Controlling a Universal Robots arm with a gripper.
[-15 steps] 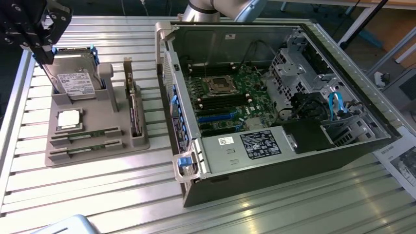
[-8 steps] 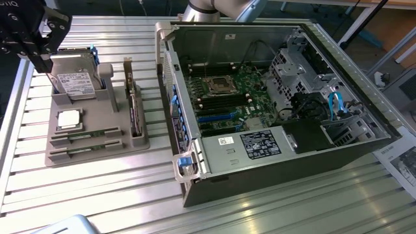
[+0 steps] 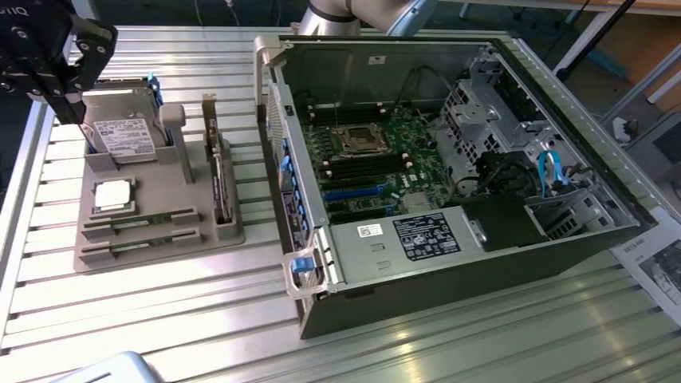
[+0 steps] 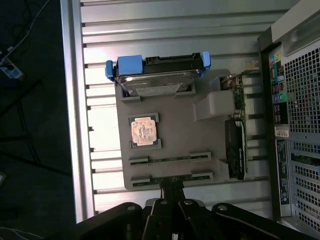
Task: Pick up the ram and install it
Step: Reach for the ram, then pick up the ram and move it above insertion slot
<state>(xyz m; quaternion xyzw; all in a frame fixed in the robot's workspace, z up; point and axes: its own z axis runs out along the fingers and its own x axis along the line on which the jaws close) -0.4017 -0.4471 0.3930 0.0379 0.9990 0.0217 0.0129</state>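
Hovering over the tray [image 3: 207, 231] — pincer [image 4: 172, 196] closed together, ram [image 4: 170, 159] slotted there.

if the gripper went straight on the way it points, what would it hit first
Most likely the ram at the edge of the tray; the gripper points down right beside it, but depth is unclear.

Labels on drive [image 3: 126, 137], PSU [image 3: 426, 233]: txt illegible.
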